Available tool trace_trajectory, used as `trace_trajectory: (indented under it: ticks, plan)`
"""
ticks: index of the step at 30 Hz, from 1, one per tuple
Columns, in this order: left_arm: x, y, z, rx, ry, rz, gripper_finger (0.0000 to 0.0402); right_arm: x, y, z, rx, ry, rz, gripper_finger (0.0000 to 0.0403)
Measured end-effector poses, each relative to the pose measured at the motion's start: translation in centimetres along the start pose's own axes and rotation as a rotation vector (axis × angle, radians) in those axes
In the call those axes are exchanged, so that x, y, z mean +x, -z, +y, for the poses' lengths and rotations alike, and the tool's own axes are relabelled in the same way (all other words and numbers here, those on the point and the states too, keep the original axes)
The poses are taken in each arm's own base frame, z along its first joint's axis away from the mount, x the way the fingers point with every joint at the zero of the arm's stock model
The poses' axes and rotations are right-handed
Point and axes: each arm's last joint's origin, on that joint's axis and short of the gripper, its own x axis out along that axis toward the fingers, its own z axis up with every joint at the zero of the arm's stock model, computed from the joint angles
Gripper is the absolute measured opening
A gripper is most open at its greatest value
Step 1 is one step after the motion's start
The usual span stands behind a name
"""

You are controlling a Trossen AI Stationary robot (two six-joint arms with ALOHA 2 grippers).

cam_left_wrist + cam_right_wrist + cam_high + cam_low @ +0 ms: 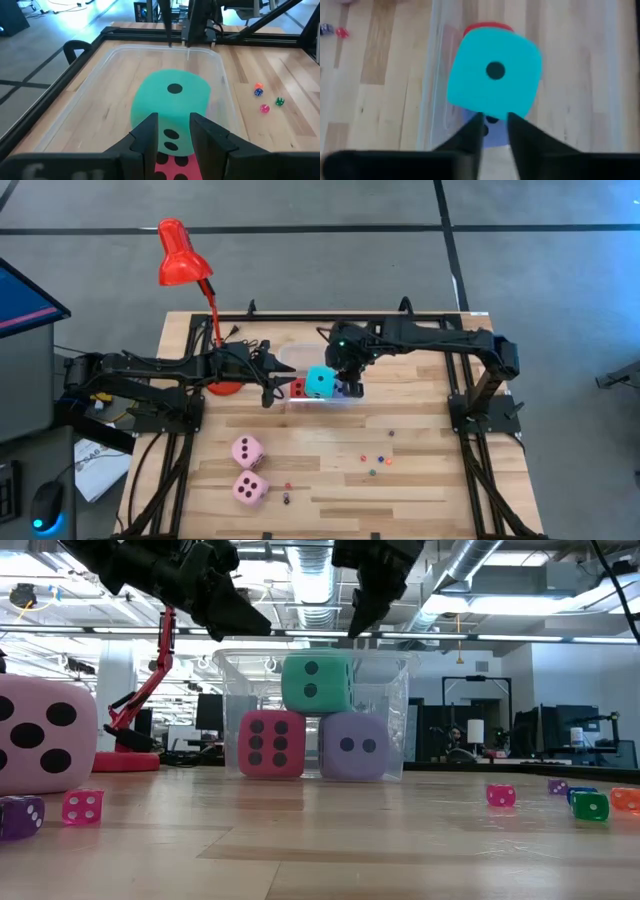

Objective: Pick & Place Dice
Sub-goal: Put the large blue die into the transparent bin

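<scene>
- Your right claw (372,615) hangs just above the cyan die (317,682), fingers drawn close together with only a narrow gap and nothing between them. Lower it from here and it pushes that die rather than grasping it.
- The cyan die is stacked on the red die (271,743) and the lavender die (353,745) inside the clear bin (300,358). It straddles both, so a nudge from either claw could tip it off, possibly over the bin's wall.
- Your left claw (235,615) hovers just beside the bin on the other side, fingers likewise nearly together and empty. Both claws crowd the same opening, so moving them at once risks a collision.
- Two pink dice (248,451) (250,488) sit on the table (420,480), well apart from the bin, still to be placed. Adding them on top could topple the stack.
- Small loose dice (591,805) lie scattered on the table and could roll under a big die as you pick it.
- The red lamp (180,255) stands near the left arm; a wide swing could catch it.
</scene>
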Motion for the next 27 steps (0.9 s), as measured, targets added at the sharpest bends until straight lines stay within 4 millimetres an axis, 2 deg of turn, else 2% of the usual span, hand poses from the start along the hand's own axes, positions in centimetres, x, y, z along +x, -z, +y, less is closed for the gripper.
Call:
trace_trajectory:
  ticks: [2,4,8,14,20,22,27]
  plan:
    - [0.0,0.0,0.0,0.0,0.0,0.0,0.0101,0.5,0.3,0.0,0.0,0.0,-0.002,0.0029]
    - [0.0,0.0,0.0,0.0,0.0,0.001,0.0101,1.1,0.6,0.0,0.004,-0.001,0.002,0.001]
    - [1.0,0.7,0.0,-0.002,0.002,0.042,0.0101,1.0,0.7,-0.1,0.05,0.051,0.007,0.0019]
    - [2.6,1.7,0.1,0.006,-0.026,0.086,0.0101,-0.5,1.0,0.1,0.068,0.1,0.009,0.0005]
    - [2.5,1.7,0.9,0.008,-0.097,0.086,0.0101,0.0,0.9,0.5,0.066,0.096,0.019,0.0002]
    - [2.5,1.7,1.0,0.006,-0.102,0.088,0.0101,0.7,1.0,0.7,0.059,0.095,0.001,0.0002]
    - [2.5,1.9,1.0,0.006,-0.089,0.101,0.0101,2.1,2.9,1.0,0.084,0.106,-0.071,0.0002]
